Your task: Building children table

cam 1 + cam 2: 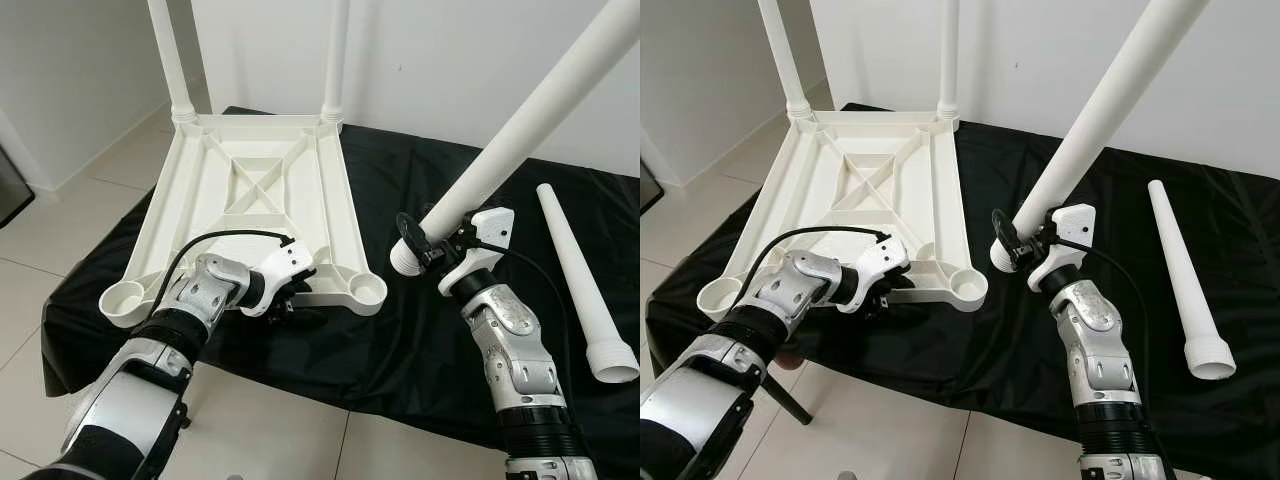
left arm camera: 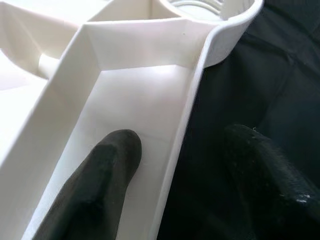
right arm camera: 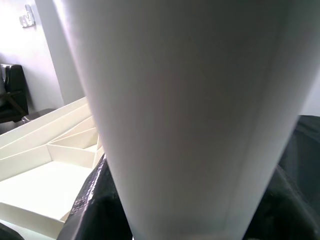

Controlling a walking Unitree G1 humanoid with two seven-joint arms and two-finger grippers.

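1. Left eye view: the white plastic tabletop (image 1: 250, 200) is seen lying upside down on a desk (image 1: 400, 330) draped in black cloth, with its ribbed underside facing up. Two legs (image 1: 168, 55) are already seated upright in the far corner sockets, while the near left socket (image 1: 122, 298) and the near right socket (image 1: 366, 292) are unfilled.

2. The left gripper (image 1: 285, 300) is placed at the near rim of the tabletop, between the two near sockets, closer to the right one. In the left wrist view one of its fingers (image 2: 100, 185) is seen inside the rim wall and the other outside it over the black cloth, so the rim is between them but not yet pinched. A hold here is judged to steady the tabletop so that it does not slide while a leg is pressed in.

3. The third leg (image 1: 520, 135) is clamped in the right gripper (image 1: 440, 245) close to its ribbed base end, with the long shaft slanting up and away to the right. The base is held just to the right of the near right socket and above the cloth, apart from it. The low grip is judged to give control of the end that must enter the socket; the leg is expected to need tipping upright before insertion.

4. A fourth leg (image 1: 580, 285) is left lying on the cloth at the far right, well apart from the tabletop.
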